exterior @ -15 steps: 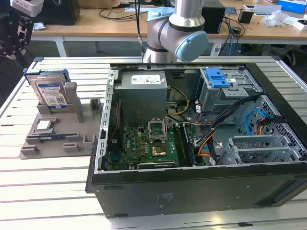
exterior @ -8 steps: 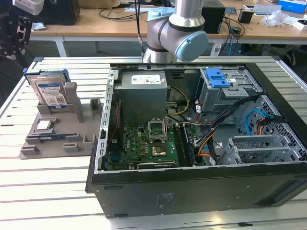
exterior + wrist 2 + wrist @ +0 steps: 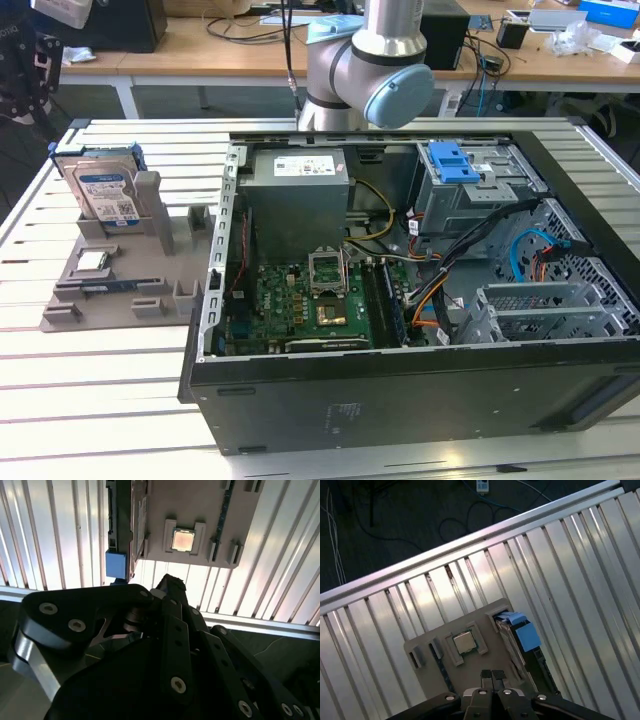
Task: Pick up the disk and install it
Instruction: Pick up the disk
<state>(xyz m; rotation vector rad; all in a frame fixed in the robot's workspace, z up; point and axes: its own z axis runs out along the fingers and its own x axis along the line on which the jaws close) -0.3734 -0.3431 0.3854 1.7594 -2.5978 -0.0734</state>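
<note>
Within the grey holder (image 3: pixel 165 265), the disk (image 3: pixel 103 190) stands upright

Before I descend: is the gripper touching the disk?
Apart. In the first wrist view, bare holder shows between the gripper and the disk.

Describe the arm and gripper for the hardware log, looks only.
Arm: silver-grey round segments, with a pale blue cap on the joint and a thin black cable running beside it. Gripper: black bar linkages dotted with silver screw heads, and a bare metal edge on one side plate.
</note>
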